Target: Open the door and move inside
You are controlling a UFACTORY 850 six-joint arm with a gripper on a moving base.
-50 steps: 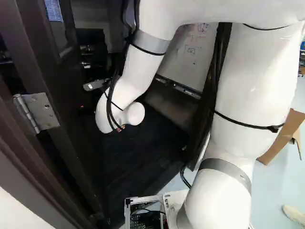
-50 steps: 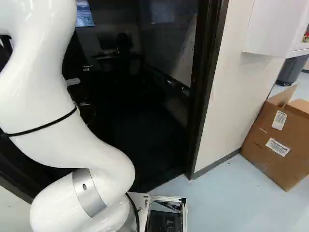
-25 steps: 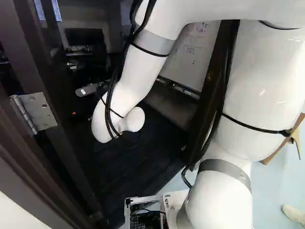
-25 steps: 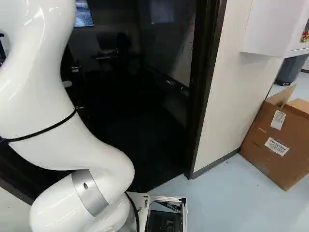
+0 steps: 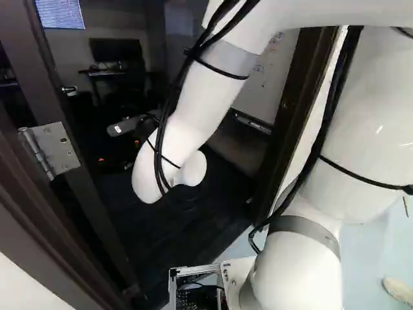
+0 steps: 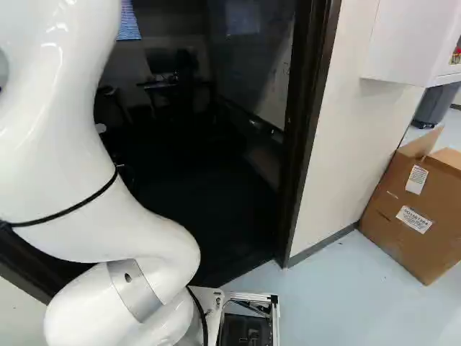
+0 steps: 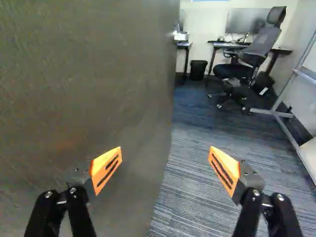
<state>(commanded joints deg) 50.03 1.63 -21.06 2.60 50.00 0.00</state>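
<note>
The dark door (image 5: 80, 187) stands open into the room at the left of the left base view, hinged on its frame (image 5: 39, 223) by a metal hinge (image 5: 50, 150). My gripper (image 5: 132, 124) is partly visible there beyond the white wrist, inside the doorway; an orange fingertip shows. In the wrist view, the gripper (image 7: 165, 170) has its fingers wide apart, with nothing gripped. One finger is in front of the door's broad face (image 7: 89, 79); the other is past the door's free edge, over the carpet. Contact with the door cannot be told. The door's handle shows in the left base view.
The other door post (image 6: 306, 137) meets a white wall (image 6: 346, 137); a cardboard box (image 6: 410, 209) leans beside it. Inside are carpet (image 7: 197, 173), an office chair (image 7: 242, 64), desks with a monitor (image 7: 244, 20), a bin (image 7: 198, 69) and a whiteboard stand (image 7: 289, 121).
The door has swung farther into the room, uncovering more of the desk area. My arm has shifted, its forearm and wrist now farther right in the left base view. The base has hardly moved.
</note>
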